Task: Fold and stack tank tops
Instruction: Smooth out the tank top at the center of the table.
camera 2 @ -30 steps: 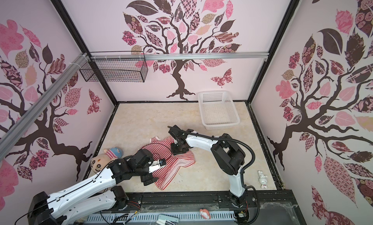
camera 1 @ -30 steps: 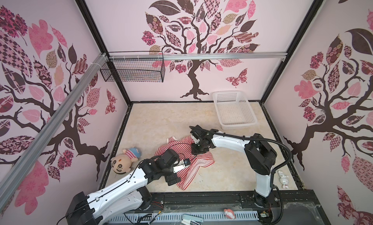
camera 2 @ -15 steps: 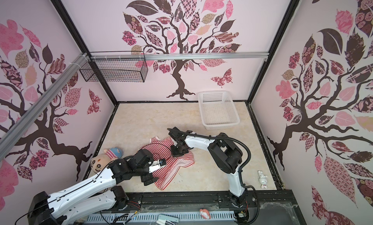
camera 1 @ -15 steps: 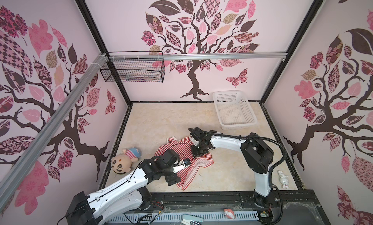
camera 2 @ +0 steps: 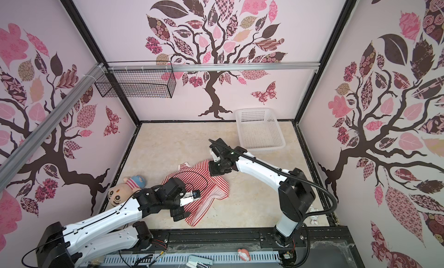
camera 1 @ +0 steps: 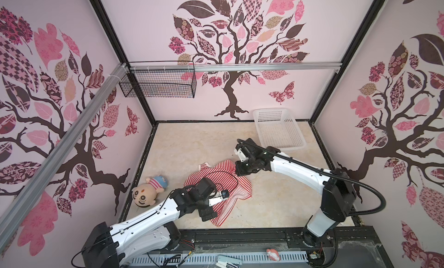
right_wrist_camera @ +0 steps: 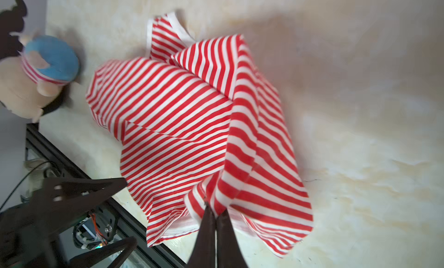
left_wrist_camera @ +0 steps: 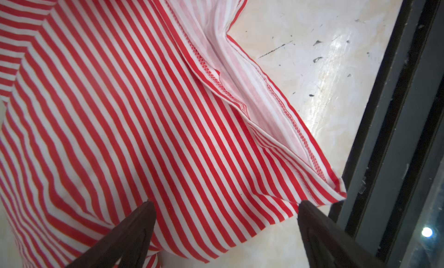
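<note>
Right wrist view: the tank top (right_wrist_camera: 182, 115) is lying rumpled on the table (right_wrist_camera: 360, 134); my right claw (right_wrist_camera: 215, 208) has just clenched and is pinching a raised fold.
Meaning: ready, I judge, for spreading flat.
Left wrist view: my left claw (left_wrist_camera: 225, 203) is hovering released over the hem corner.
Top views: only these are showing the white basket (camera 1: 278, 132), well apart.

In both top views, the left arm (camera 1: 149, 216) hides part of the tank top (camera 1: 221, 166).
</note>
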`<action>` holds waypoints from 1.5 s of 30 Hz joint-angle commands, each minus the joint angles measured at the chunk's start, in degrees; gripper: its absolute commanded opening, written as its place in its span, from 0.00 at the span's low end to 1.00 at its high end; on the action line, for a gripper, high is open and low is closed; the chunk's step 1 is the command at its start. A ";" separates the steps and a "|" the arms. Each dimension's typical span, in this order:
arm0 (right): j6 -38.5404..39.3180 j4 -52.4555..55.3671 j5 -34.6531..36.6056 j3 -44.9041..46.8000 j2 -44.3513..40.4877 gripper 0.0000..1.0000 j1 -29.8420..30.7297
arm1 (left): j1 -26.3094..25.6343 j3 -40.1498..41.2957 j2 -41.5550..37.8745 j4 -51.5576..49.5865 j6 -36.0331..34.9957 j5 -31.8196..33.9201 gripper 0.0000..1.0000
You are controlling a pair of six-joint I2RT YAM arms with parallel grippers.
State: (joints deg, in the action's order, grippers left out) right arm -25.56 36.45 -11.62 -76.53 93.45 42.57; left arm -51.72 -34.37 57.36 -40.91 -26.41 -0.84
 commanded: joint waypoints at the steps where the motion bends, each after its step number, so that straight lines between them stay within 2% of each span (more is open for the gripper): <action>1: 1.02 4.10 1.16 1.39 -3.81 0.00 -2.11 | -1.65 -0.61 2.75 2.69 -1.44 0.14 0.96; 10: 2.36 0.60 -2.77 14.29 -10.28 0.00 -13.13 | -3.38 -3.84 6.79 2.09 -0.93 -3.77 0.97; 20: 2.10 -2.23 -3.72 15.77 -6.85 0.00 -18.02 | -5.79 -6.82 8.09 -6.10 -3.18 -12.92 0.94; 28: 1.92 -2.17 -4.57 12.17 -5.21 0.00 -18.71 | -7.02 -5.36 15.85 -8.64 -4.19 -9.16 0.94; 32: 1.92 -2.04 -5.18 11.87 -5.29 0.00 -18.67 | -7.69 -3.35 16.63 -4.74 -3.22 -5.34 0.94; 36: 2.09 -2.08 -4.91 12.39 -5.81 0.00 -18.67 | -8.33 -2.33 16.47 -3.65 -2.57 -4.70 0.93; 40: 2.36 -2.08 -5.18 12.46 -5.65 0.00 -18.69 | -10.68 -1.24 17.08 -2.02 -1.99 -3.11 0.86; 45: 2.09 -2.34 -5.44 12.02 -5.73 0.00 -18.75 | -12.94 -1.74 20.01 -0.78 -0.92 -0.12 0.63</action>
State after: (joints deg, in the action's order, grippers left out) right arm -23.77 33.58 -16.58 -63.07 87.88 24.08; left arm -63.88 -36.21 76.25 -43.44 -28.05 -3.22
